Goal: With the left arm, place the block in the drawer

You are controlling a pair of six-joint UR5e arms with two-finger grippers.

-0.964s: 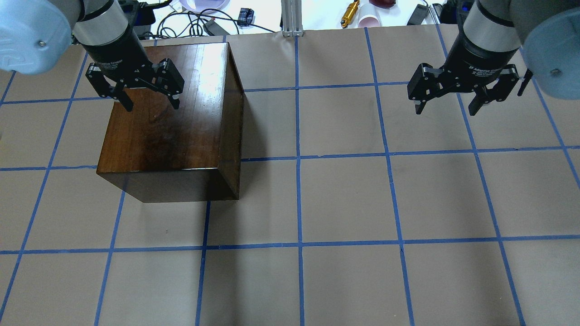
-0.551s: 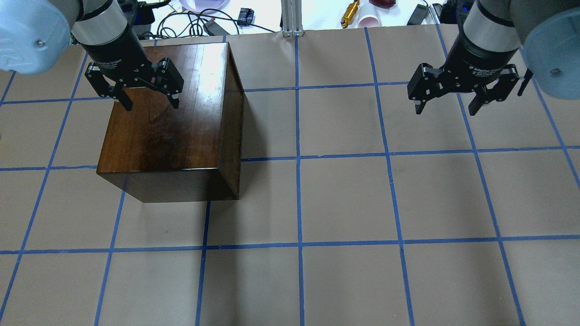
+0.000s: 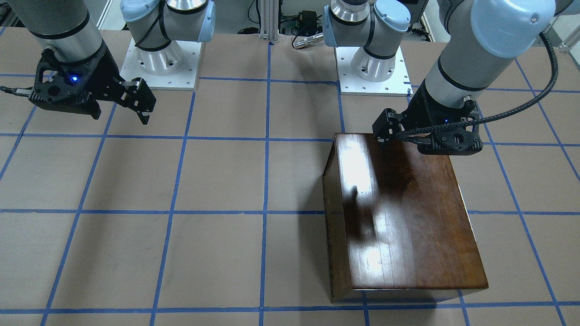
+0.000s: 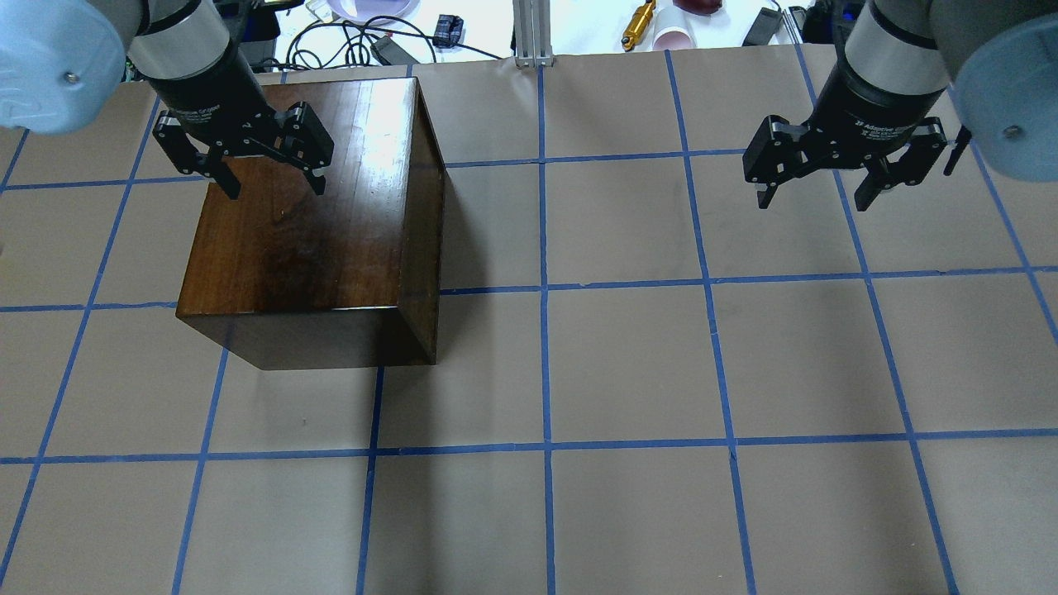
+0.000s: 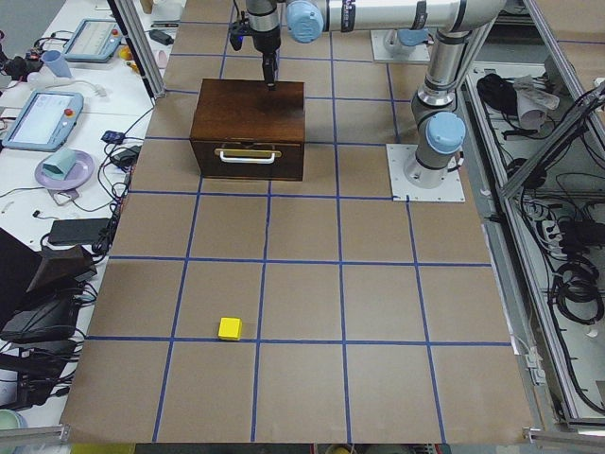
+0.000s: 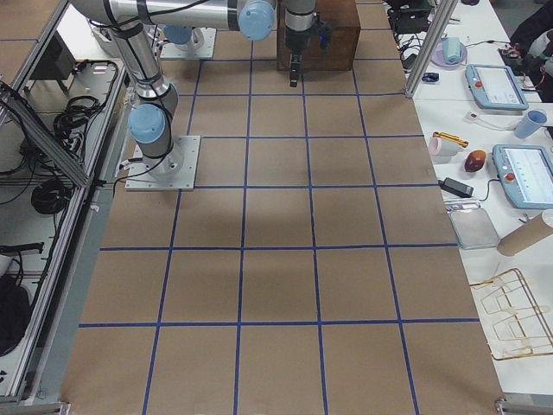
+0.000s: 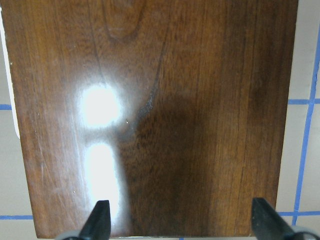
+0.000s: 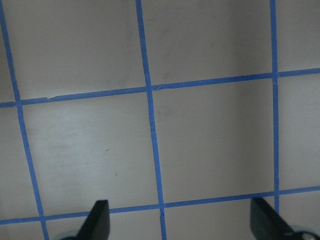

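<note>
The yellow block (image 5: 230, 328) lies on the table well away from the box, toward the table's end on my left; it shows only in the exterior left view. The glossy dark-brown box (image 4: 331, 240) has its drawer shut, and only the front panel with a brass handle (image 5: 248, 156) shows. My left gripper (image 4: 274, 192) is open and empty, and hovers over the near edge of the box top (image 7: 175, 100). It also shows in the left wrist view (image 7: 182, 220). My right gripper (image 4: 814, 202) is open and empty above bare table, as the right wrist view (image 8: 181, 220) also shows.
Both arm bases (image 3: 158, 59) stand on white plates at my edge of the table. Cables, a gold object (image 4: 638, 25) and a pink cup lie beyond the far edge. A side bench with tablets (image 5: 43, 104) runs along the operators' side. Blue tape lines grid the brown table.
My left gripper has stayed over the box top, still open. My right gripper and the box have not moved.
</note>
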